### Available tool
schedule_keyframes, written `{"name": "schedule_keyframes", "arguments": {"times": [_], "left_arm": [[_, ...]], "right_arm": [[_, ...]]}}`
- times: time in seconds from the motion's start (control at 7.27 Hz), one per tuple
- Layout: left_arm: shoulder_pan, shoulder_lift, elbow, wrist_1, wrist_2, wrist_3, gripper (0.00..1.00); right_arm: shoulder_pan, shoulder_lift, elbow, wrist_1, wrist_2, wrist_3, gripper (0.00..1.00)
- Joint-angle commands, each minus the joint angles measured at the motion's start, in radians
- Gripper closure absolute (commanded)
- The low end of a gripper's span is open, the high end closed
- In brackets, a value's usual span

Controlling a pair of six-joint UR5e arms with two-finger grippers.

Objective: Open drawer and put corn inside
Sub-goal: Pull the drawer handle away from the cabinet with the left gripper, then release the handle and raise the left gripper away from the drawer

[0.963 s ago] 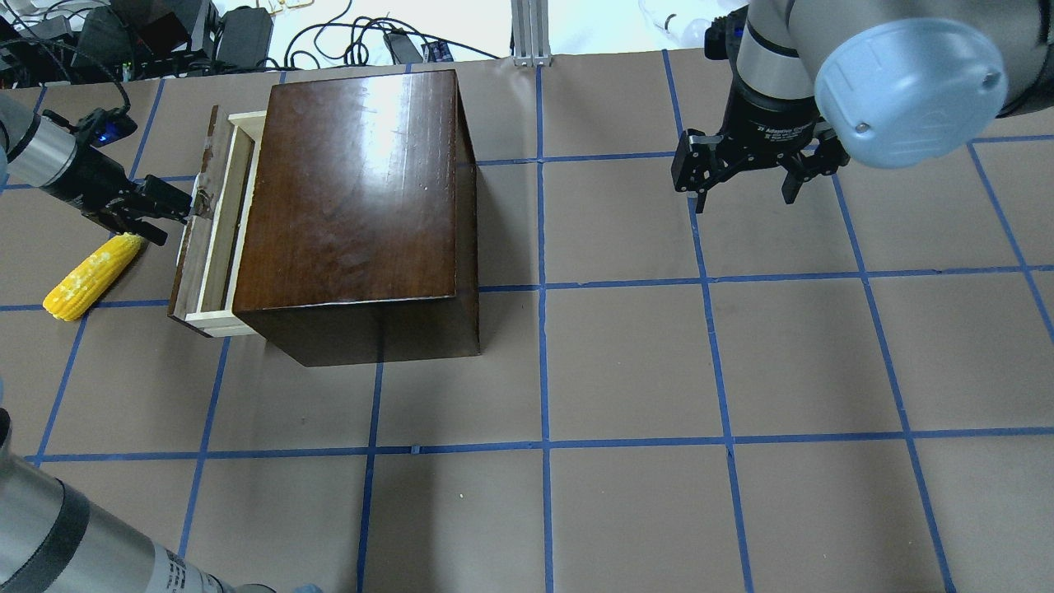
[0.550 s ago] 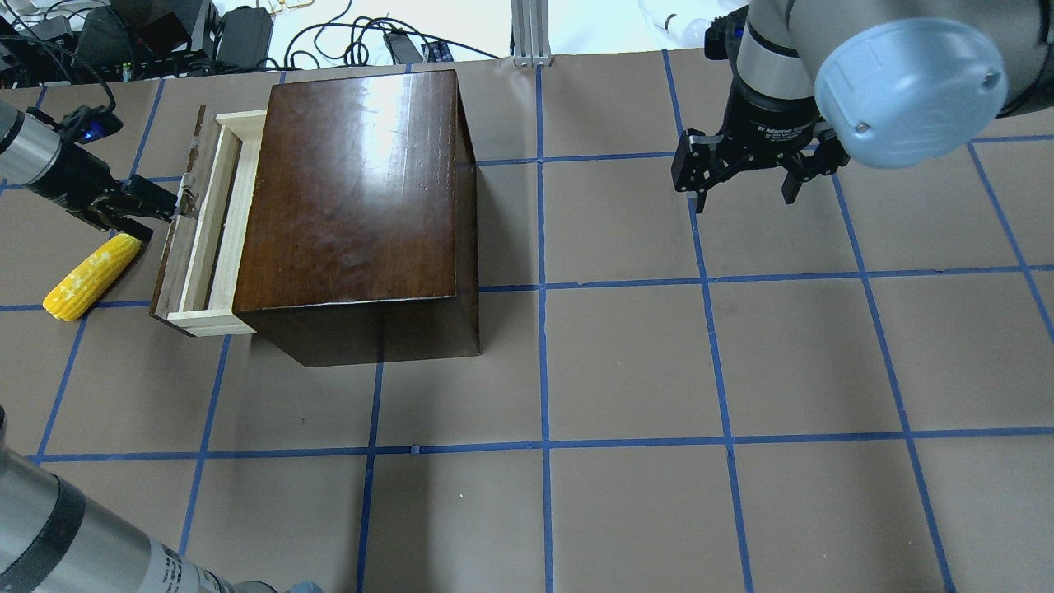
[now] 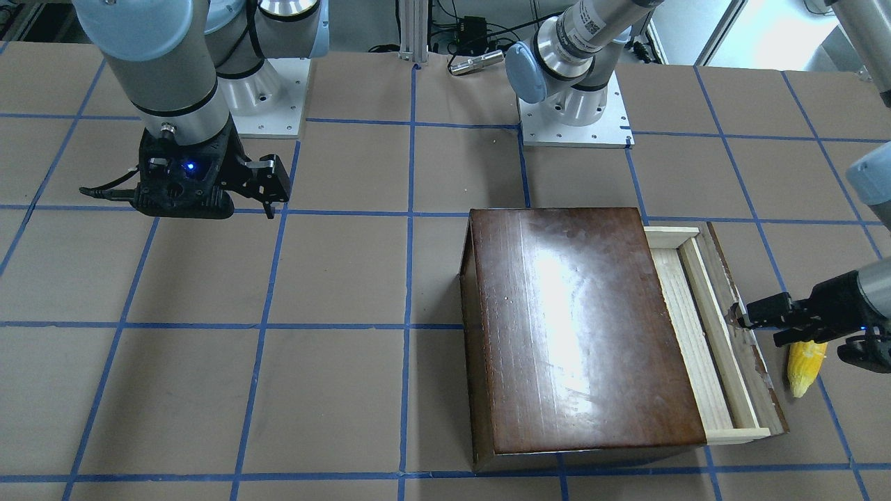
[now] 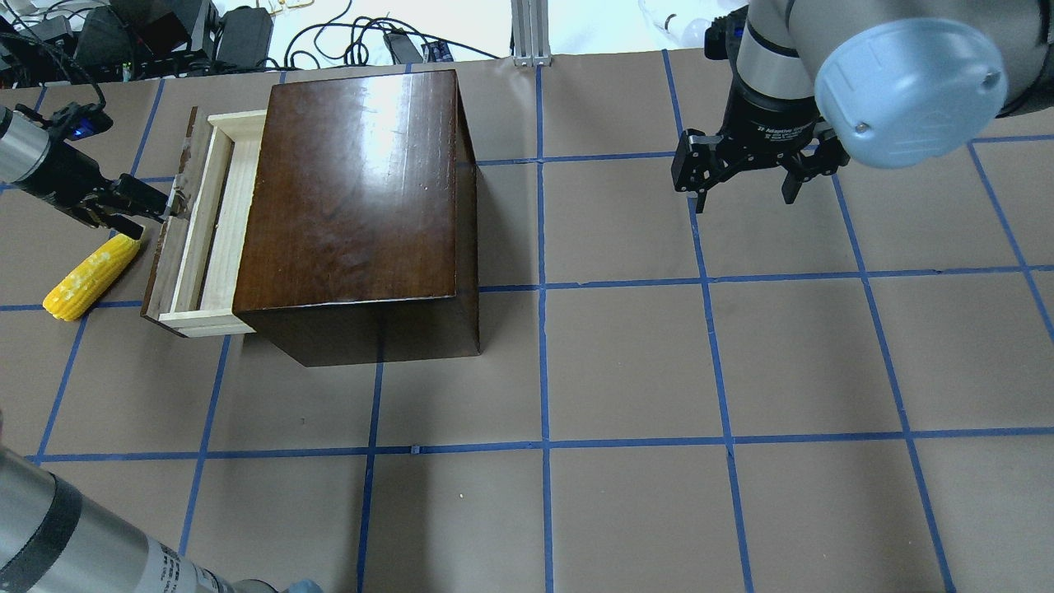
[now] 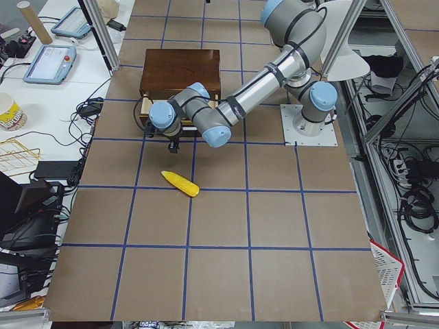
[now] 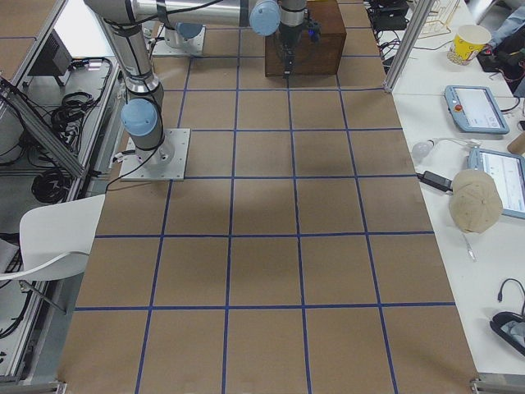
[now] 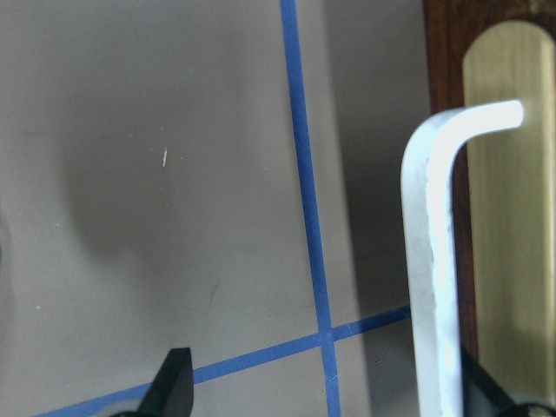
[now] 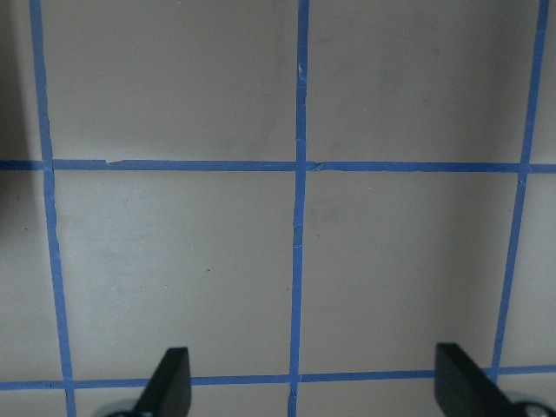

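Observation:
The dark-brown box stands left of centre in the top view, on the right in the front-facing view. Its drawer of pale wood sticks partly out on the box's left side. My left gripper is at the drawer's front panel, jaws open. In the left wrist view the cream handle lies just inside one fingertip, the other far apart from it. The yellow corn lies on the table beside the drawer front, under my left gripper. My right gripper hangs open and empty over the far right.
The table is brown paper with a blue tape grid. Cables and gear lie beyond the far edge. The arm bases stand at the robot's side. The corn also shows in the exterior left view.
The drawer has slid further out of the box to the left, and my left gripper has moved left with its handle. The corn and the right arm have not moved.

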Motion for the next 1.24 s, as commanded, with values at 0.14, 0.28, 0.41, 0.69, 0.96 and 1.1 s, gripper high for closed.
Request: {"name": "schedule_keyframes", "arguments": {"times": [0.14, 0.28, 0.41, 0.69, 0.96, 1.1], "left_arm": [[0.002, -0.001, 0.007, 0.001, 0.026, 0.02, 0.0], [0.002, -0.001, 0.007, 0.001, 0.029, 0.02, 0.0], [0.002, -0.001, 0.009, 0.001, 0.027, 0.02, 0.0], [0.002, 0.031, 0.01, -0.003, 0.03, 0.008, 0.0], [0.047, 0.039, 0.05, -0.015, 0.046, 0.01, 0.0], [0.061, 0.038, 0.085, -0.015, 0.119, 0.02, 0.0]], "right_arm": [[0.0, 0.0, 0.0, 0.0, 0.0, 0.0, 0.0], [0.0, 0.0, 0.0, 0.0, 0.0, 0.0, 0.0], [0.0, 0.0, 0.0, 0.0, 0.0, 0.0, 0.0], [0.0, 0.0, 0.0, 0.0, 0.0, 0.0, 0.0], [0.0, 0.0, 0.0, 0.0, 0.0, 0.0, 0.0], [0.0, 0.0, 0.0, 0.0, 0.0, 0.0, 0.0]]}}
